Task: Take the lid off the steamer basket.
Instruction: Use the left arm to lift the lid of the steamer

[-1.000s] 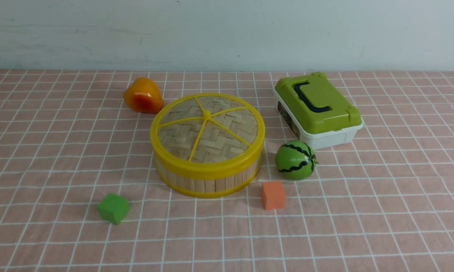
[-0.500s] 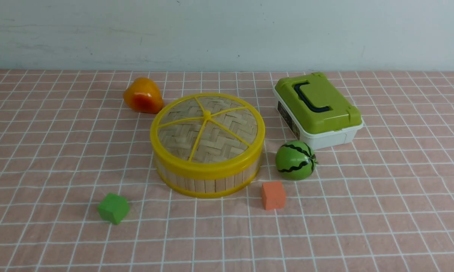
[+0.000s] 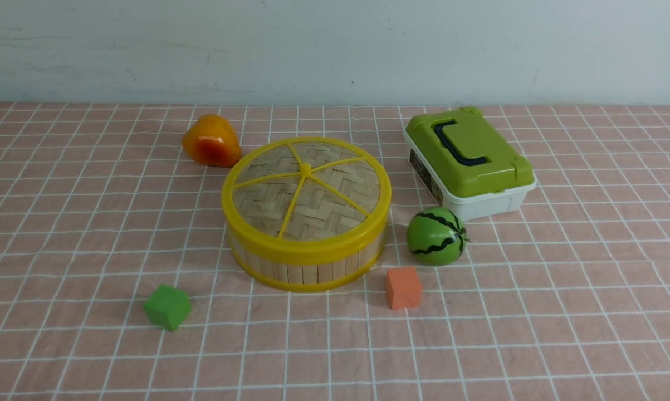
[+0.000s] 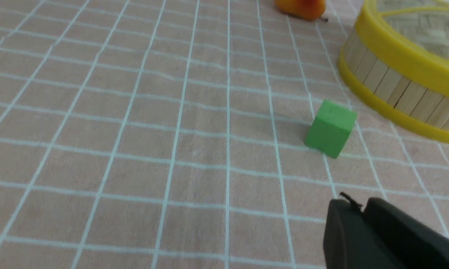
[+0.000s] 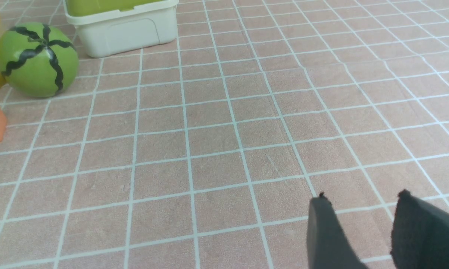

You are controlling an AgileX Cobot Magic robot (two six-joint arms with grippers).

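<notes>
Left fingers [image 4: 345, 231]: low over the desk [image 3: 62, 234], tips close together with only a thin seam between them; cannot tell whether they touch. Nothing held. Green cube [image 3: 167, 307] lies near them, apart.

Lid [image 3: 306, 189]: seated on the steamer basket [image 3: 307, 267] at mid-desk, untouched, between the orange fruit [image 3: 210, 140] and the toy watermelon [image 3: 436, 235].

Right fingers [image 5: 327, 231]: clearly parted, desk cloth visible between the tips. Empty, well apart from the toy watermelon.
</notes>
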